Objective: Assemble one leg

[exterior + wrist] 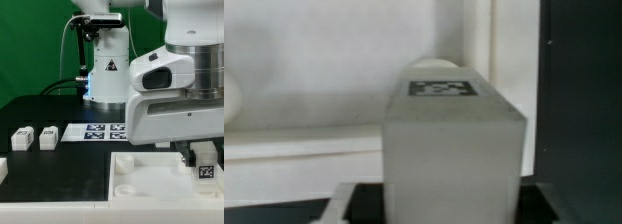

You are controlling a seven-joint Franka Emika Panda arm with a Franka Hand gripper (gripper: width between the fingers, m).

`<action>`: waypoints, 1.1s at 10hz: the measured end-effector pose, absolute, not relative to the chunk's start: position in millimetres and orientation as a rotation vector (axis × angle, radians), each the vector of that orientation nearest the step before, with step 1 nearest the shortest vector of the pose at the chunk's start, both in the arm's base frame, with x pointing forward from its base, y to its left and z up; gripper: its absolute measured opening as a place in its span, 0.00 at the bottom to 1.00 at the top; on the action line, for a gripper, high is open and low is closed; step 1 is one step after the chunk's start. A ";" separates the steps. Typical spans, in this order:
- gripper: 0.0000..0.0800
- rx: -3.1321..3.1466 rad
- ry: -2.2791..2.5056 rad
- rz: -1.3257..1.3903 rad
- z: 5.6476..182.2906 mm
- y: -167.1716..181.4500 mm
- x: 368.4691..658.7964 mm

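End effector: closed on one leg. In the exterior view the dark fingers stand on either side of the block, which hangs upright below the white wrist housing with a tag facing the camera. The wrist view agrees: the leg fills the middle of the frame, a tag visible on its far end, with a dark finger pad against its side near the lower edge. Position of leg: over the panel, at that part's end toward the exterior view's right. Whether the leg's lower end touches the panel cannot be told, as the contact point is hidden. In the wrist view the panel shows as a pale surface behind the leg, with a strip of dark bench beyond it. The panel lies flat on the black bench. Two loose legs lie side by side on the bench toward the exterior view's left, well apart from the end effector. The marker board lies just beside them, in front of the arm's base.
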State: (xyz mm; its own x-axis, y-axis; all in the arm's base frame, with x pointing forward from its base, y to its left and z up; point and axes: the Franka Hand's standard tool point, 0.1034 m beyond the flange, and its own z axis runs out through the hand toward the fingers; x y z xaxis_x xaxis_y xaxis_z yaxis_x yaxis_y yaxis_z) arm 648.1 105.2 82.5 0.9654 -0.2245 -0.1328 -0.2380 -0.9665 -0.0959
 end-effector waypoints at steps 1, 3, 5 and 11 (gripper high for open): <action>0.36 -2.987 0.523 0.195 81.8 104.0 647.6; 0.36 -2.868 1.038 0.114 80.4 99.2 645.1; 0.36 -2.670 1.490 0.084 80.8 95.7 638.8; 0.39 -2.154 2.167 0.100 81.9 101.7 626.9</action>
State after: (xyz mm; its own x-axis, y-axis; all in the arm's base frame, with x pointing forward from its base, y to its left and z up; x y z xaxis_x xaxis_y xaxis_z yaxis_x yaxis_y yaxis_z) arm 626.9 101.7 81.9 -0.0052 -0.9944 -0.1059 -0.9999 0.0066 -0.0130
